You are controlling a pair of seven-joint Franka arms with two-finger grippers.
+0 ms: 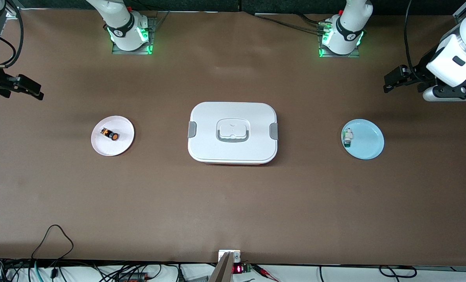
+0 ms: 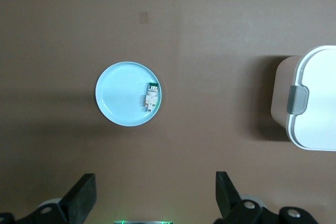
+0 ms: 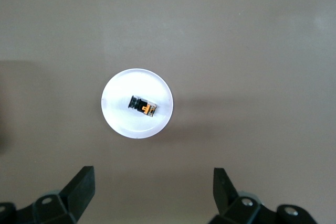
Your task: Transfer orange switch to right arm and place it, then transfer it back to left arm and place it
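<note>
The orange switch lies on its side on a small white plate toward the right arm's end of the table. The white box stands shut at the table's middle, between the two plates. My right gripper hangs open and empty, high over the table's end near the white plate. At the other end, my left gripper is also open and empty, high near a blue plate.
A small white-and-green component lies on the blue plate, on the side toward the box. The arm bases stand along the table edge farthest from the front camera. Cables and a small device line the nearest edge.
</note>
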